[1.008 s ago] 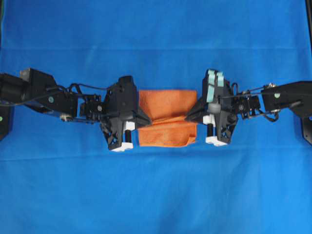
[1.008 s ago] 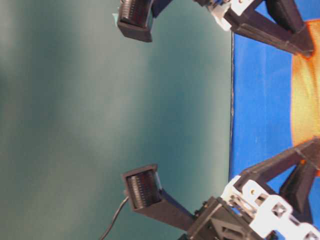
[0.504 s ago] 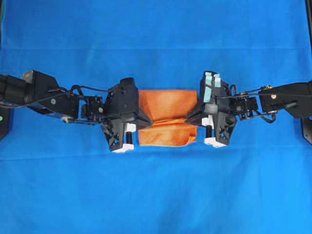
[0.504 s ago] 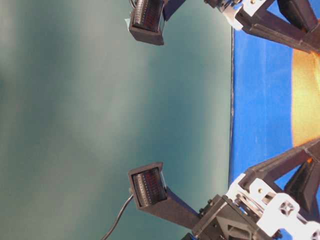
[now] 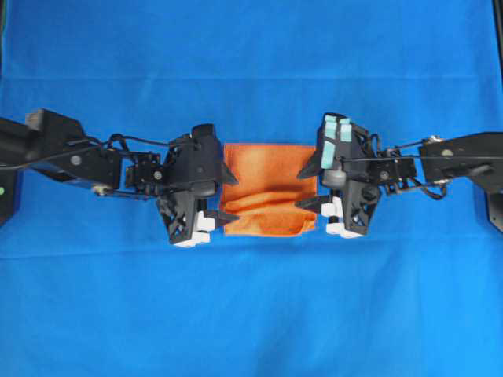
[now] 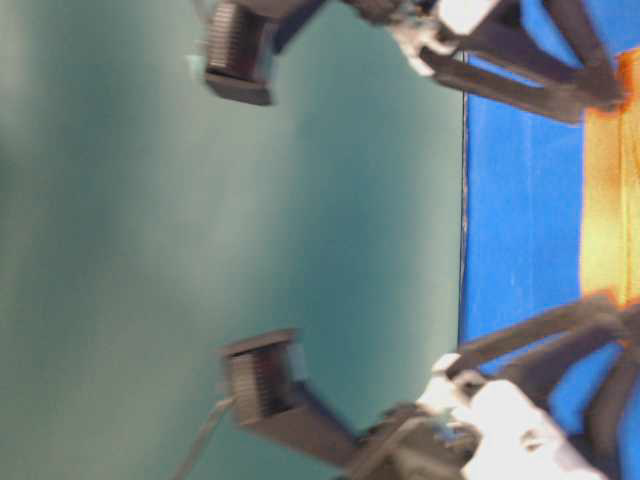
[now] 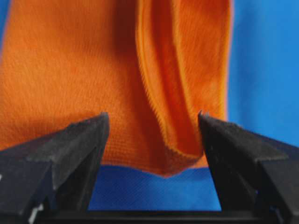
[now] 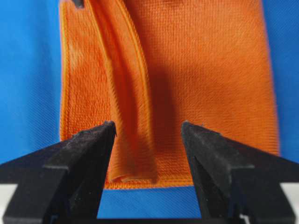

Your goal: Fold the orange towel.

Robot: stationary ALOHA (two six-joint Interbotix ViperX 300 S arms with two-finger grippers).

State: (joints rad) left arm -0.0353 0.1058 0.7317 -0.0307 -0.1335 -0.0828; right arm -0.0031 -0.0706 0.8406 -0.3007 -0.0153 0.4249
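Closest to the lens in the left wrist view, the left gripper (image 7: pixel 153 122) has its black fingers (image 7: pixel 83 140) spread wide apart with nothing pinched between them, just the hem of the orange towel (image 7: pixel 93 84) sitting in the gap beyond the tips. Same deal on the other side: the right gripper (image 8: pixel 148 127) has its fingers (image 8: pixel 91 147) apart too, and a raised fold ridge of the towel runs away from the camera between them.

From overhead, the orange towel (image 5: pixel 271 192) lies on the blue table cover (image 5: pixel 251 314) around the middle of the table, well away from every edge. It looks folded over on itself, with a wrinkled flap across the lower half. The left gripper (image 5: pixel 222 203) sits at the towel's left edge and the right gripper (image 5: pixel 308 188) at its right edge, both low over the cloth.

The table-level view is too blurry to add much.
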